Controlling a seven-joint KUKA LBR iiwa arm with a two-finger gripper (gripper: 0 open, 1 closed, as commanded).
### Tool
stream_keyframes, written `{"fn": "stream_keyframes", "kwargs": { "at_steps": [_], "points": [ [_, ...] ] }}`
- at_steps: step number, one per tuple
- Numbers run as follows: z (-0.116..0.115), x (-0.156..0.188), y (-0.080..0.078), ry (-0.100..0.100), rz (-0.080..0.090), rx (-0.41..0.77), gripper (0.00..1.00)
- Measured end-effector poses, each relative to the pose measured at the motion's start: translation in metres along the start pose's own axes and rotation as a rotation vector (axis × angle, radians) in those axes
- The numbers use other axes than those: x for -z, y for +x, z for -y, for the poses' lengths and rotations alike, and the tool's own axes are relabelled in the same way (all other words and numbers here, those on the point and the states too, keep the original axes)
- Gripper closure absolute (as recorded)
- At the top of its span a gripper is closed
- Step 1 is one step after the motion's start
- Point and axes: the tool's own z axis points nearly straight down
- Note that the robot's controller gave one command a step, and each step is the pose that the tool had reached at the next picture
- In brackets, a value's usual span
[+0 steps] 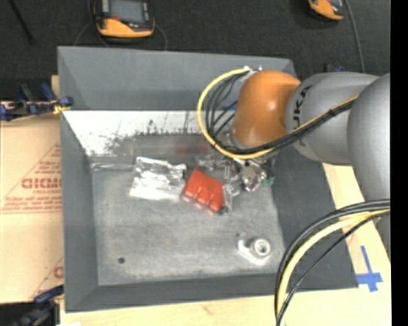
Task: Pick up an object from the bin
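Crumpled clear packet (153,178) left of centre on bin (122,80) floor, touching red block (204,189) on its right. Block mid-floor, long axis roughly left-right, dipping toward right. Gripper (239,180) just beside block's right end, under orange wrist cover (262,107); open or closed: can't tell. Block lies directly left of tool, so likely target. White round fitting (256,248) well apart, lower right.

Matt, scuffed grey metal bin (122,250), crinkled glossy clear plastic bag (153,177), smooth red plastic block (202,189), shiny white ring (257,248)
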Motion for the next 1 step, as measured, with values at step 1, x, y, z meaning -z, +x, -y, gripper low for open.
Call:
{"fn": "stream_keyframes", "kwargs": {
  "at_steps": [1],
  "points": [
    [-0.0368, -0.0003, -0.0075, 0.002, -0.004, 0.128, 0.0]
  ]
}}
